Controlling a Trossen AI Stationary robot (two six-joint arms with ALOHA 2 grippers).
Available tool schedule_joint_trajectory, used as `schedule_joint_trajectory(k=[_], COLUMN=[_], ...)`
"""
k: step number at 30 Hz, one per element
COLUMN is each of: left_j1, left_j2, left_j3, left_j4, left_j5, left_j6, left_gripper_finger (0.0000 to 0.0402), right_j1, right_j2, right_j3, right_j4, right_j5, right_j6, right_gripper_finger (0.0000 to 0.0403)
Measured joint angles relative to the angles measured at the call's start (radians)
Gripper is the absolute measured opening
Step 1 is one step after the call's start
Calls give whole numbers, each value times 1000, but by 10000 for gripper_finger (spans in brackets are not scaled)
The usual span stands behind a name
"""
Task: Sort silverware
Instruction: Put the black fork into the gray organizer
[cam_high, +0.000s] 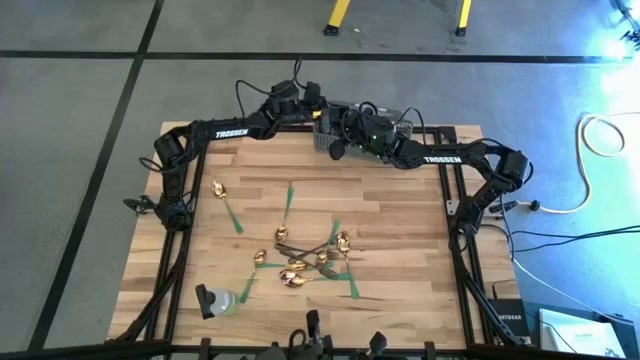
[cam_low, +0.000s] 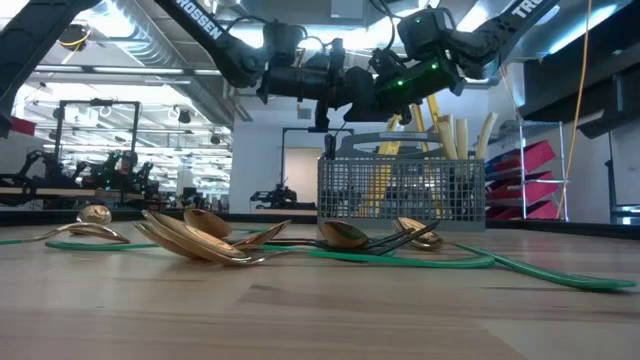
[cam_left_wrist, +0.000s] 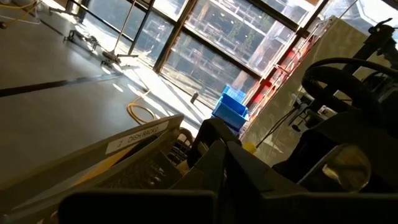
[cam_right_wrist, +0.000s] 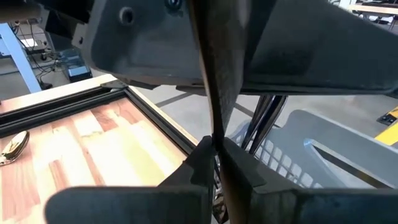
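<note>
Far left on the table (cam_high: 400, 240) lies a lone gold spoon (cam_high: 218, 188) with a green handle (cam_high: 232, 215); toward the middle a pile of spoons (cam_high: 292, 277) and dark forks (cam_high: 300, 246) is tangled together, near the front edge. At the back edge stands the mesh basket (cam_low: 400, 188), cream knives (cam_low: 460, 135) upright inside it. Both arms hover above it: the left gripper (cam_high: 318, 108) with jaws together, holding nothing I can make out, and the right gripper (cam_right_wrist: 214, 146) beside it, jaws pinched on a thin dark handle whose kind I cannot tell. To do this well, lower that piece straight into its own compartment, keep clear of the left arm, and release only once its tip is below the rim.
</note>
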Motion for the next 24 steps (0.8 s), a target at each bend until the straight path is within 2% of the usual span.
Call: schedule_joint_trajectory(k=[5, 10, 17, 21, 24], left_j1=[10, 14, 17, 31, 51], left_j2=[0, 0, 3, 3, 0], left_j3=[0, 0, -1, -1, -1], left_j4=[-31, -56, -59, -45, -23], left_j5=[-8, -17, -9, -6, 18], left_j6=[-15, -2, 33, 35, 30], left_gripper_finger=[32, 89, 165, 192, 203], right_j1=[-1, -1, 0, -1, -1], right_j2=[0, 0, -2, -2, -2], right_j3=[0, 0, 5, 4, 4], right_j4=[2, 3, 11, 3, 1], right_j5=[4, 11, 11, 10, 9], right_j6=[-17, -25, -24, -24, -24], right_gripper_finger=[3, 11, 88, 128, 141])
